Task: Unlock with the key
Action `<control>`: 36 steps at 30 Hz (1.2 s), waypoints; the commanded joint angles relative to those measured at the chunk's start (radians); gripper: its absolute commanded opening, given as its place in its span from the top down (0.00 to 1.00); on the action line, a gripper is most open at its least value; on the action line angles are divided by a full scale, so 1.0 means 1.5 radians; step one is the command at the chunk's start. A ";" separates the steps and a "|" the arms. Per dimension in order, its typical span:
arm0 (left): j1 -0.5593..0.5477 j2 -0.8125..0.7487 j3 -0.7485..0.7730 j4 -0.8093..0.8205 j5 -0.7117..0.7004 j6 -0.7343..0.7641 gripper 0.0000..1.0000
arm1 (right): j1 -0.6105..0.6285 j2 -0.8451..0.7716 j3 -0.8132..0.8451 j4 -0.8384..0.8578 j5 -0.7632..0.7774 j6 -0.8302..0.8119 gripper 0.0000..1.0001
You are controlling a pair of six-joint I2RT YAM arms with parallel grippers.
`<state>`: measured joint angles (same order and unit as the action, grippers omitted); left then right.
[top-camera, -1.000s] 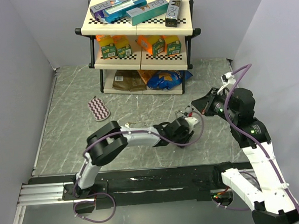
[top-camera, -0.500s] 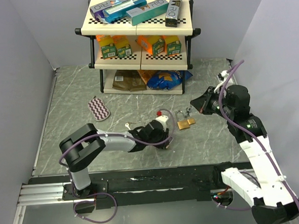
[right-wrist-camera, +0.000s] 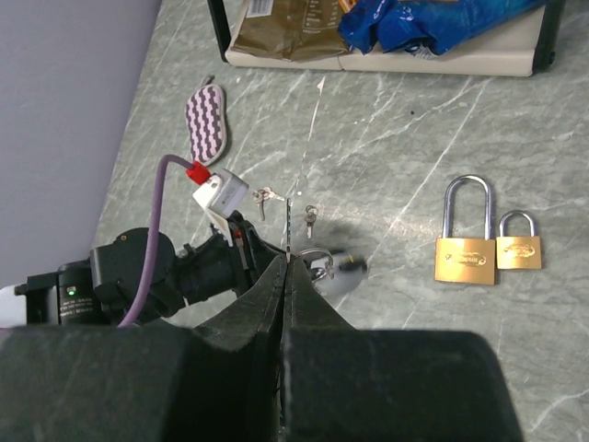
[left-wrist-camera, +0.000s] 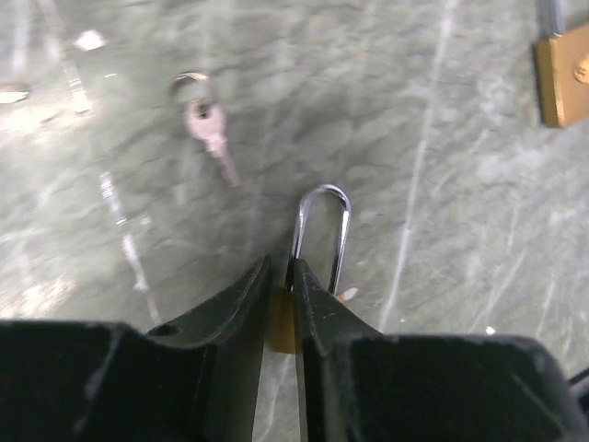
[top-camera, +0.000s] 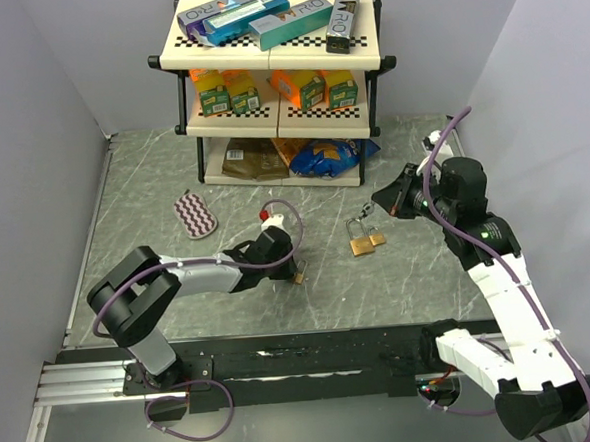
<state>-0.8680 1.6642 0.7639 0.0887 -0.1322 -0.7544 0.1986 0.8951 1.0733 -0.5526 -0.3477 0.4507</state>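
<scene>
Early stage: left pincer (left-wrist-camera: 281, 273) clamps a small padlock (left-wrist-camera: 282, 331), right pincer (right-wrist-camera: 287, 264) is pinched shut, key (left-wrist-camera: 208, 124) hangs from its fingertips.

My left arm (top-camera: 203, 275) and right arm (top-camera: 515, 303) are built alike: smooth white shells over the long links and chunky black housings at the joints. A purple cable (right-wrist-camera: 156, 221) runs along my left wrist and ends in a red plug (right-wrist-camera: 196, 172) seated in a small white block (right-wrist-camera: 221, 193). A tiny green light (right-wrist-camera: 69, 291) glows on the black housing behind it. A second purple lead (top-camera: 446, 134) arcs off my right arm. My left gripper (left-wrist-camera: 279, 265) is matte black plastic, and its fingers (left-wrist-camera: 221, 322) are broad at the root and narrow at the tip. My right gripper (right-wrist-camera: 285, 265) is the same black, with wedge-shaped fingers.
</scene>
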 commanded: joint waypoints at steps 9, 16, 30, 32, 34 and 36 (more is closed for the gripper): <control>0.006 -0.043 -0.009 -0.235 -0.043 0.029 0.42 | 0.005 -0.017 -0.005 0.035 -0.013 -0.006 1.00; -0.004 -0.012 0.084 -0.332 -0.016 0.015 0.33 | 0.005 -0.027 -0.018 0.038 -0.013 -0.006 1.00; -0.051 0.119 0.262 -0.445 -0.001 0.009 0.32 | 0.010 -0.041 -0.042 0.042 -0.012 -0.013 1.00; -0.054 0.135 0.272 -0.452 -0.002 0.010 0.33 | 0.010 -0.043 -0.044 0.044 -0.010 -0.013 1.00; -0.062 0.146 0.290 -0.472 -0.012 0.009 0.33 | 0.009 -0.044 -0.047 0.045 -0.010 -0.014 1.00; -0.065 0.151 0.303 -0.480 -0.016 0.009 0.32 | 0.009 -0.045 -0.050 0.045 -0.009 -0.015 1.00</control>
<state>-0.9463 1.8427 1.1931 -0.5568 -0.1650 -0.7364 0.2054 0.8520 1.0069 -0.5308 -0.3599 0.4435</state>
